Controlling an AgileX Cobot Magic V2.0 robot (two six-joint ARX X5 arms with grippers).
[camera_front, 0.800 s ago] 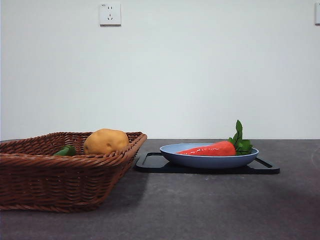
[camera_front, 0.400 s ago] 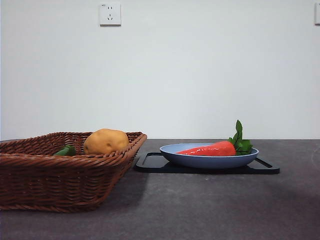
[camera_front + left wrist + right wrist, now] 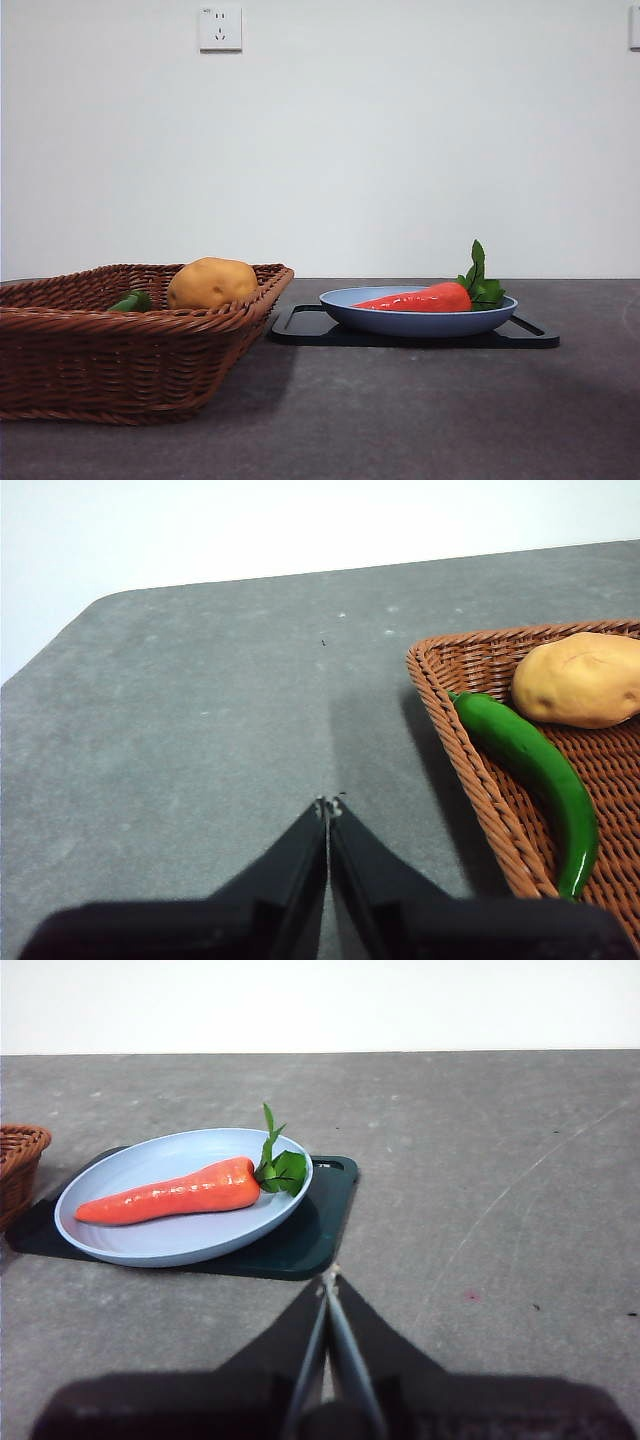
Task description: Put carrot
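From where I sit: desk (image 3: 420, 420) is a dark grey surface, both arms parked clear of the work. Basket (image 3: 120, 340) sits toward the desk's left side, holding a potato (image 3: 212, 282) toward its back and a green pepper (image 3: 530, 770) along its left wall. Beside the basket's right edge is a black tray (image 3: 310, 1230), carrying a blue plate (image 3: 160, 1245). Carrot (image 3: 170, 1192) lies flat in that plate, thin tip pointing toward the basket, leaves (image 3: 278, 1165) toward the plate's far rim. Left gripper (image 3: 327, 808) hangs over bare desk just outside the basket's left edge, jaws pressed together, nothing in them. Right gripper (image 3: 328, 1278) hangs over bare desk just in front of the tray, jaws also pressed together and empty. My read: the carrot is untouched, so nothing of the put is done. Likely destination is the basket, though the task doesn't say. Left to do: open right jaws, reach, grab, carry, release.
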